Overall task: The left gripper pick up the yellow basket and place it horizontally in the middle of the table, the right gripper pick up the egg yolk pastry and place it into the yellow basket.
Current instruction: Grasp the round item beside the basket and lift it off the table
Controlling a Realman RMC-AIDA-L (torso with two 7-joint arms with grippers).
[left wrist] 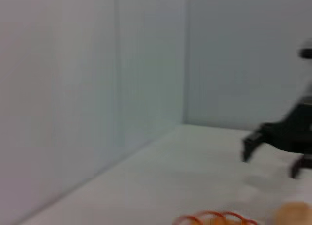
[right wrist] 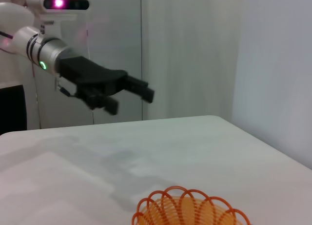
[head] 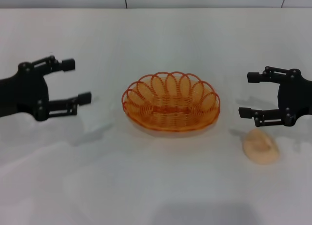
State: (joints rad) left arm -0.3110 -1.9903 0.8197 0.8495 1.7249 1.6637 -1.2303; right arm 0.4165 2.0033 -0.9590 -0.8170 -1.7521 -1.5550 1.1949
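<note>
The yellow basket [head: 171,102] sits upright in the middle of the white table [head: 156,186], long side across, and it is empty. Its rim also shows in the left wrist view [left wrist: 214,217] and the right wrist view [right wrist: 190,210]. The egg yolk pastry [head: 262,146] lies on the table to the right of the basket, just in front of my right gripper [head: 251,95], which is open and empty above the table. My left gripper [head: 77,80] is open and empty, well left of the basket. The right wrist view shows the left gripper [right wrist: 131,97] in the air.
A wall runs along the table's far edge [head: 156,8]. Bare tabletop lies in front of the basket and between it and each gripper.
</note>
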